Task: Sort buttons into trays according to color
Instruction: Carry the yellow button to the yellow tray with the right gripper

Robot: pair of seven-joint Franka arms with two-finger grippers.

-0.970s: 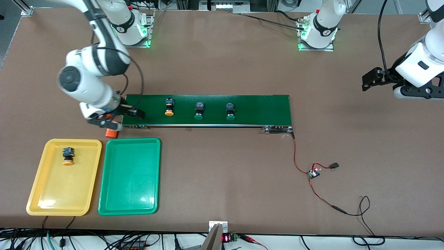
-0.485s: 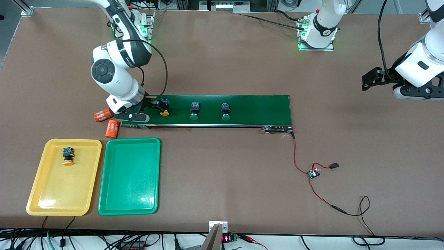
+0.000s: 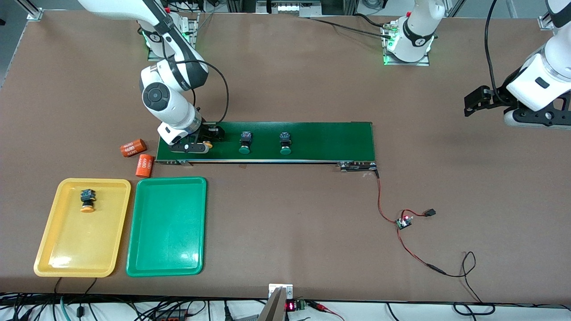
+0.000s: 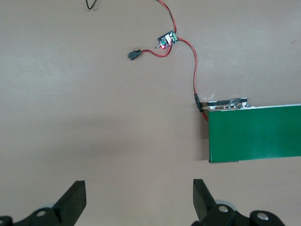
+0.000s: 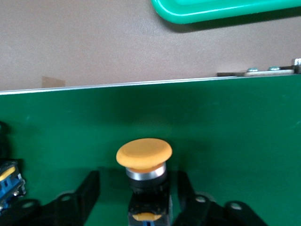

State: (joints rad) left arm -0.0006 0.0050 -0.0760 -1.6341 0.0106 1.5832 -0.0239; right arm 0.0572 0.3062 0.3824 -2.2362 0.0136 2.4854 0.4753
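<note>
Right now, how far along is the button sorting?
Done: one orange button lies in the yellow tray. In hand: the right hand straddles the second orange button on the belt. Left: two green buttons on the belt; the green tray has none. The left hand waits, open.

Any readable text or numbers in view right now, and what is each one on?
"4680": white print on the orange cylinder beside the conveyor belt.
Second orange cylinder, nearer the green tray: white print too small to read.
Red digits on the display at the table edge: unreadable.

1 orange button (image 3: 87, 200) in yellow tray (image 3: 53, 249), 1 on belt (image 3: 330, 138).
</note>
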